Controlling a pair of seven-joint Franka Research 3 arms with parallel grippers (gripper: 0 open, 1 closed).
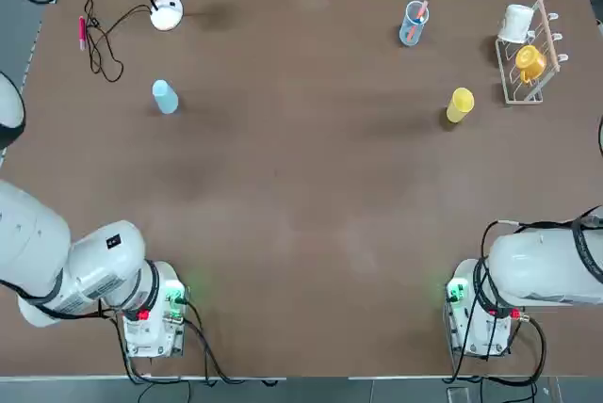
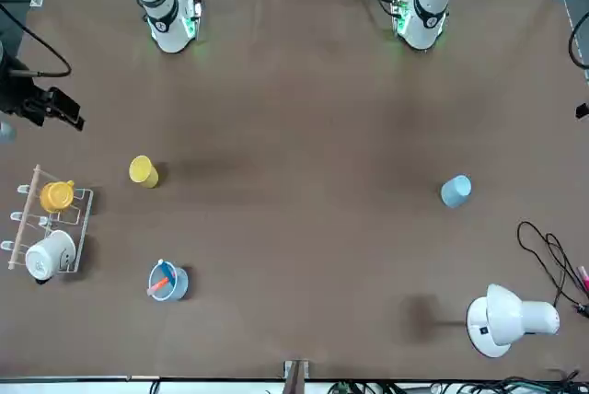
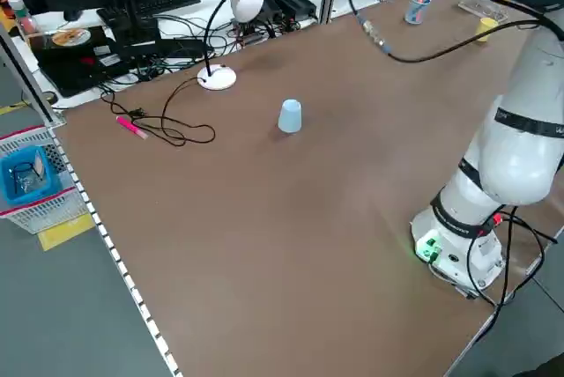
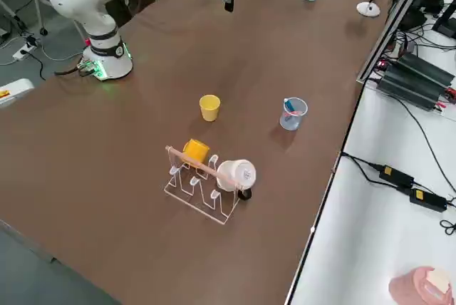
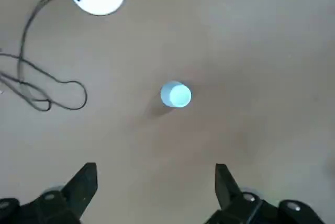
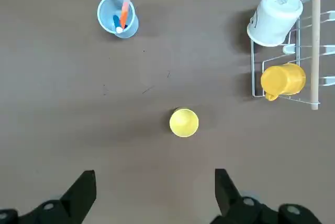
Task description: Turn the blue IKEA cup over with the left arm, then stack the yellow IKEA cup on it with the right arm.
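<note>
Brown tabletop [image 1: 301,215] lay bare around the blue IKEA cup [image 1: 165,97], with only a white lamp base [image 1: 166,13] and its black cable [image 1: 104,45] nearby, nothing blocking. The cup stood apart on the robot's left, mouth-down; the yellow IKEA cup [image 1: 460,104] stood far right near a mug rack [image 1: 528,55]. Left gripper [image 5: 154,190] hung above the blue cup, jaws wide and empty; right gripper [image 6: 154,192] likewise above the yellow one.

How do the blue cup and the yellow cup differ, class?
1. Colour: the blue cup is light blue; the yellow cup is bright yellow.
2. Place: the blue cup stands on the robot's left half of the table, the yellow cup on its right half.
3. Neighbours: the blue cup is nearest the white lamp; the yellow cup stands near the rack.

Shared: both are small, tapered, handleless, standing apart from everything else.
</note>
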